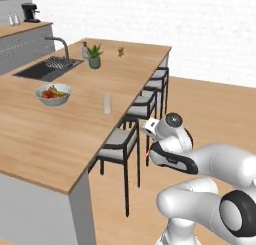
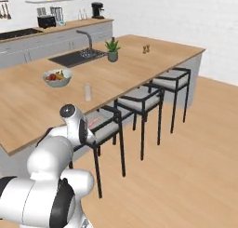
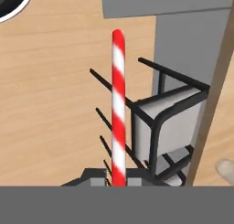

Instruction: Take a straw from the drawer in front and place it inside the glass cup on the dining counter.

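In the left base view, the glass cup [image 1: 107, 103] stood upright on the light-wood worktop [image 1: 40, 134], near its right edge, at about four o'clock from the white fruit bowl [image 1: 53, 94]. The arm's hand sat off the worktop at roughly four o'clock from the cup, just right of the nearest stool [image 1: 120, 141]; the fingers themselves could not be made out there.

In the right base view, the cup [image 2: 87, 92] stood at about four o'clock from the bowl [image 2: 57, 77], and the straw [image 2: 94, 121] showed as a faint pink streak over the nearest stool seat [image 2: 103, 127], at six o'clock from the cup.

In the hand view, the fingers [image 3: 118, 181] were narrowly closed on the red-and-white striped straw [image 3: 118, 109], which ran straight up toward twelve o'clock, with the stool [image 3: 164, 127] beside it at three o'clock.
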Controlling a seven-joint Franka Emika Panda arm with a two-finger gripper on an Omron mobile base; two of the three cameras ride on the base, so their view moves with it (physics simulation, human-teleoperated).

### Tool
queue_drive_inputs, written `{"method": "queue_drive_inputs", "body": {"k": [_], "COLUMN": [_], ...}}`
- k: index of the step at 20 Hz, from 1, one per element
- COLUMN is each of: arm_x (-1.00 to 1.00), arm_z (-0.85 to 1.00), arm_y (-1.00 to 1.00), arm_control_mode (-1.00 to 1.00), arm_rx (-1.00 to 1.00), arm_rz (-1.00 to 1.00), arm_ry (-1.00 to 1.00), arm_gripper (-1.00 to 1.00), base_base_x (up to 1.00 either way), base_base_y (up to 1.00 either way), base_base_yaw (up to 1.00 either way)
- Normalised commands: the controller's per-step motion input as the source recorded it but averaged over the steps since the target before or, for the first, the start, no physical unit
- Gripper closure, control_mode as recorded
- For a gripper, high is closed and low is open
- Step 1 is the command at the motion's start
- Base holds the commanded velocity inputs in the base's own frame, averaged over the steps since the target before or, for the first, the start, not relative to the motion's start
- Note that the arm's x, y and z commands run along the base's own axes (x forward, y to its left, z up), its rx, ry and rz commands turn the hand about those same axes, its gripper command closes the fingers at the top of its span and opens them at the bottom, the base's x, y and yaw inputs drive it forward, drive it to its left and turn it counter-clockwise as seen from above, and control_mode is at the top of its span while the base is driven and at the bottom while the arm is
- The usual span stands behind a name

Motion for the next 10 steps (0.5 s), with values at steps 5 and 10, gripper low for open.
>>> {"method": "queue_drive_inputs", "body": {"k": [5,10], "arm_x": [0.0,0.0], "arm_z": [0.0,0.0], "arm_y": [0.0,0.0], "arm_control_mode": [1.0,1.0], "arm_rx": [0.0,0.0], "arm_rz": [0.0,0.0], "arm_ry": [0.0,0.0], "arm_gripper": [1.0,1.0], "base_base_x": [0.27,0.71], "base_base_y": [-0.72,-0.56], "base_base_yaw": [0.42,0.26]}}
